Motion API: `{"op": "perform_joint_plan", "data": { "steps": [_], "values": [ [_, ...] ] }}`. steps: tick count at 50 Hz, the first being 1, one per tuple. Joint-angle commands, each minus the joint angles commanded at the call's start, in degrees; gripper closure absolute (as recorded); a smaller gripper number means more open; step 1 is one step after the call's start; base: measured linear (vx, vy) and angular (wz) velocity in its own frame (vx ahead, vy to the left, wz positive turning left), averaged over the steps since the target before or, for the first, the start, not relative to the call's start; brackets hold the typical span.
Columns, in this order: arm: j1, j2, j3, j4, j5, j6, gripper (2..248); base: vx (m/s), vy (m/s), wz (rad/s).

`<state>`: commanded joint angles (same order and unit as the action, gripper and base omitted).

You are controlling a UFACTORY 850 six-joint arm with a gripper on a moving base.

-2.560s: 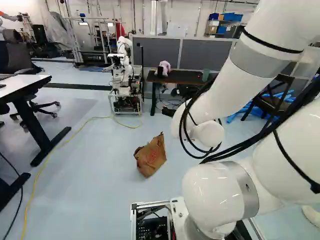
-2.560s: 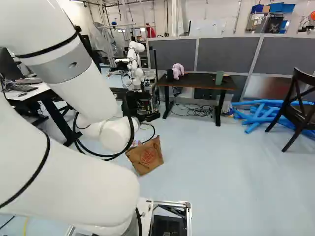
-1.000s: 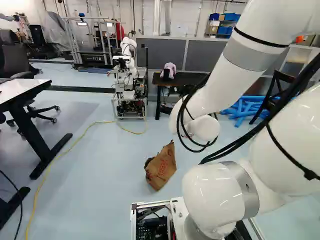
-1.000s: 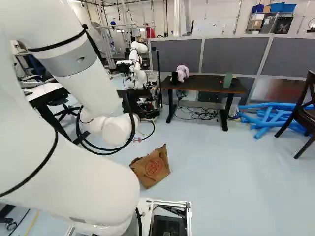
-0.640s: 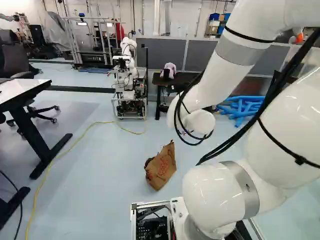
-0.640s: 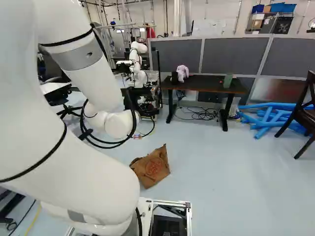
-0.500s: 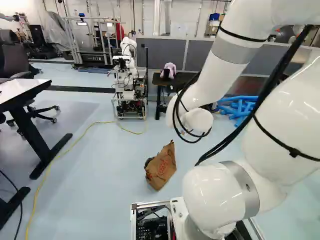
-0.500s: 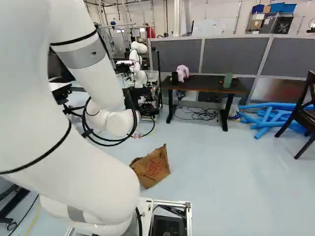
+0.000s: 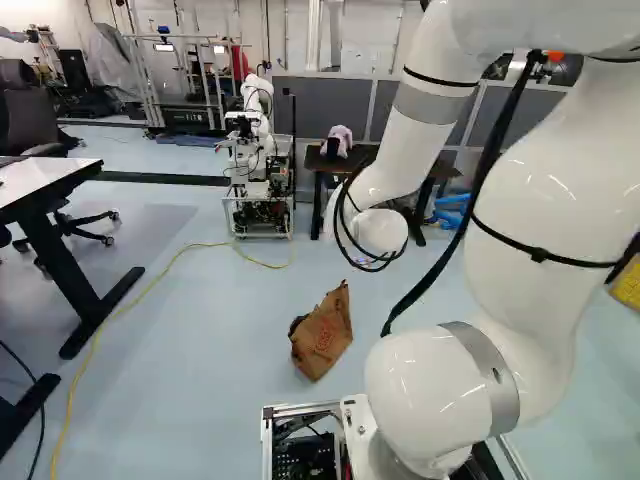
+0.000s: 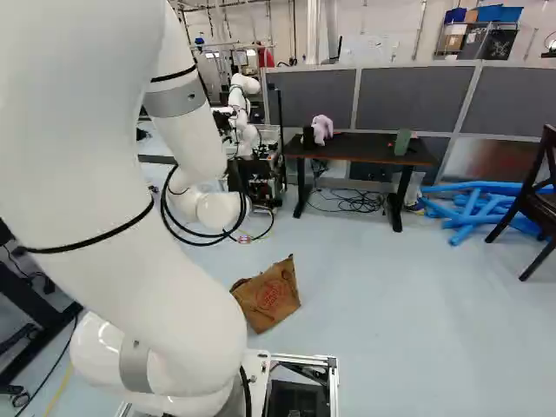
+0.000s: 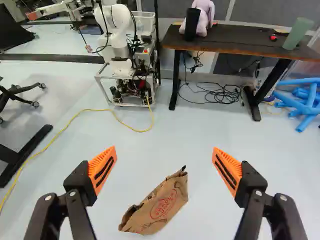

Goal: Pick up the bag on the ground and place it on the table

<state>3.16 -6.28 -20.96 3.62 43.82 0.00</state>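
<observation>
The place is a robotics lab. Ahead of the gripper [image 11: 164,156], to its L, stands another robot [image 11: 117,27] on an open metal frame [image 11: 125,103] w/ exposed wiring; a yellow cable [image 11: 140,131] crosses the floor [image 11: 210,125] nearby. Farther L: desk [image 9: 45,178] & wheeled office chair [image 9: 32,125]. Ahead, to its R: a table [image 11: 240,40] w/ loose cables [image 11: 225,95] under it, backed by grey partitions [image 10: 395,100]. Beyond, approx. ahead: storage bins [image 10: 497,13] & wall pipes [image 10: 307,35].
</observation>
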Motion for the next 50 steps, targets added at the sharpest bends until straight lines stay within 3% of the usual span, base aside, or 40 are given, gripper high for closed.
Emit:
{"op": "perform_joint_plan", "data": {
  "steps": [24,50],
  "values": [
    [1.40,-9.35,-6.63,3.87,-4.43,0.00,3,0.000,0.000,0.000],
    [4.22,-19.26,-14.64,7.92,-8.58,0.00,3,0.000,0.000,0.000]
  ]
}}
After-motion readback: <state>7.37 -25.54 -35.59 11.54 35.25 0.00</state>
